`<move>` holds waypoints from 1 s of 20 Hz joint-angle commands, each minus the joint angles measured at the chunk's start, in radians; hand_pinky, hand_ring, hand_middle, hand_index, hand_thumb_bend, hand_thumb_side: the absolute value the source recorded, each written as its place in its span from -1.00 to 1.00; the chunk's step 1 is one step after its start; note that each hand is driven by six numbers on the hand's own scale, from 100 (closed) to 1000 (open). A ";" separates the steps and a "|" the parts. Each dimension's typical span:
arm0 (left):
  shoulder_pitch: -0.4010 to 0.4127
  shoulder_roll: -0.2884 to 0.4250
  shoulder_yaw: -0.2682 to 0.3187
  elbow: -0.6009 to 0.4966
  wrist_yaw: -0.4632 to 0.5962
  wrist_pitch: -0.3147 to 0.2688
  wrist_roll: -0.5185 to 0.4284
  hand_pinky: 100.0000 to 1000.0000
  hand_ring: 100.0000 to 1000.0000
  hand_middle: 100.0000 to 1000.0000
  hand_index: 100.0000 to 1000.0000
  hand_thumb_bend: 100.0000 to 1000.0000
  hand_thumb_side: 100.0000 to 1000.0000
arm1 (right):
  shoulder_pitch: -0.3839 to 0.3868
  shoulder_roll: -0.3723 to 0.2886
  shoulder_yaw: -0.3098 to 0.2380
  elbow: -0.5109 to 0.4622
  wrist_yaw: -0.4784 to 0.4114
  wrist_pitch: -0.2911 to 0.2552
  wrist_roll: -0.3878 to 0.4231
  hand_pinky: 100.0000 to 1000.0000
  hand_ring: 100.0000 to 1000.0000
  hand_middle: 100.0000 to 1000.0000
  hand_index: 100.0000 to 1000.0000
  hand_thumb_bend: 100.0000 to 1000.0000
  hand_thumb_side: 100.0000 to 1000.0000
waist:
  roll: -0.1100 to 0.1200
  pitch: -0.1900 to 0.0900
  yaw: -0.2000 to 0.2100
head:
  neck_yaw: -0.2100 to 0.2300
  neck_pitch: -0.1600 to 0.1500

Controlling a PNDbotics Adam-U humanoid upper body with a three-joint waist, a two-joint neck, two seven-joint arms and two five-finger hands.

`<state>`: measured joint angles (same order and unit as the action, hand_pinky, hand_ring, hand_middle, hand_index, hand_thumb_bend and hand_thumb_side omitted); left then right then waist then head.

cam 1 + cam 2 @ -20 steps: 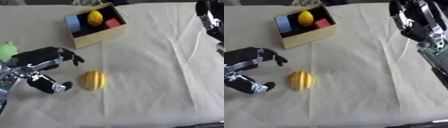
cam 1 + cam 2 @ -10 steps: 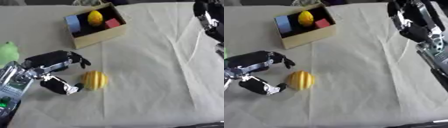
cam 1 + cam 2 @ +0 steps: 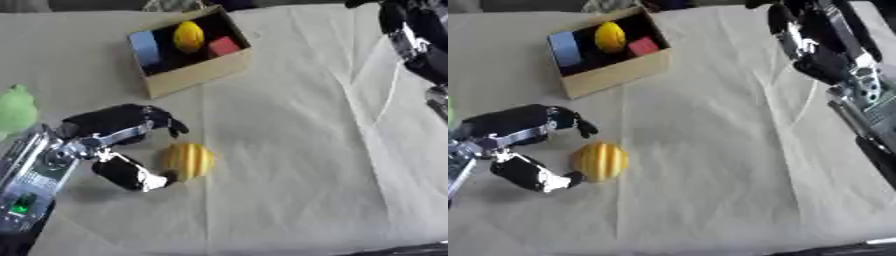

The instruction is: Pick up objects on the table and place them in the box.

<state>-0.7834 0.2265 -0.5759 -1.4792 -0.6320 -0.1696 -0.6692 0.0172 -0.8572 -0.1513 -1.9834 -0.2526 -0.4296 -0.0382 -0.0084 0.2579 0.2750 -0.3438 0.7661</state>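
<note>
A ribbed yellow ball-like object [image 3: 185, 161] lies on the cream cloth left of centre. My left hand [image 3: 114, 145] is at its left side, fingers above and thumb below, spread round it; the thumb tip touches the object's lower left. The cardboard box [image 3: 199, 71] stands at the upper left and holds a blue block [image 3: 145, 45], a yellow lemon-like object [image 3: 189, 36] and a red block [image 3: 223, 46]. My right hand [image 3: 811, 40] hangs raised over the upper right of the table, away from the objects, with curled fingers and nothing in it.
A green object [image 3: 15, 109] lies at the left edge, just above my left forearm. The cream cloth [image 3: 297, 150] has long creases running down its right half.
My left hand has moved right to the yellow object and now brackets it with fingers and thumb. The right hand has stayed in place.
</note>
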 commanded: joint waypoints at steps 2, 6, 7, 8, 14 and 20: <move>-0.013 -0.015 0.011 0.022 -0.047 -0.026 0.023 0.97 0.73 0.37 0.74 -0.34 -0.37 | -0.011 -0.011 -0.001 -0.017 -0.008 0.011 0.013 0.92 0.40 0.49 0.74 -1.00 0.14 | 0.013 -0.025 -0.003 | 0.004 0.004; -0.012 -0.031 0.011 0.056 -0.079 -0.039 0.042 0.95 0.72 0.35 0.72 -0.41 -0.38 | -0.012 -0.005 0.005 -0.017 -0.005 0.022 0.022 0.93 0.40 0.49 0.74 -1.00 0.15 | 0.014 -0.023 -0.007 | 0.006 0.004; -0.011 -0.036 0.011 0.062 -0.082 -0.041 0.044 0.95 0.71 0.35 0.72 -0.42 -0.38 | -0.013 -0.003 0.005 -0.017 -0.005 0.024 0.023 0.93 0.40 0.49 0.74 -1.00 0.15 | 0.014 -0.022 -0.008 | 0.007 0.004; -0.010 -0.041 0.011 0.066 -0.083 -0.041 0.048 0.94 0.70 0.34 0.70 -0.52 -0.40 | -0.013 -0.001 0.006 -0.017 -0.004 0.026 0.024 0.93 0.40 0.49 0.74 -1.00 0.16 | 0.014 -0.021 -0.009 | 0.007 0.004; -0.004 -0.045 0.014 0.068 -0.084 -0.033 0.071 0.90 0.66 0.29 0.58 -0.67 -0.58 | -0.008 0.009 0.005 -0.017 -0.005 0.047 0.028 0.95 0.40 0.49 0.75 -1.00 0.17 | 0.016 -0.019 -0.011 | 0.007 0.004; -0.001 -0.053 0.009 0.097 -0.132 -0.047 0.085 0.88 0.65 0.29 0.54 -0.50 -0.76 | -0.009 0.014 0.004 -0.017 -0.020 0.049 0.040 0.95 0.39 0.49 0.75 -1.00 0.18 | 0.016 -0.018 -0.012 | 0.008 0.004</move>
<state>-0.7746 0.1732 -0.5736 -1.3840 -0.7473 -0.2132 -0.5900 0.0140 -0.8236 -0.1356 -1.9834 -0.2607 -0.3805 -0.0019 -0.0046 0.2579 0.2644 -0.3373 0.7661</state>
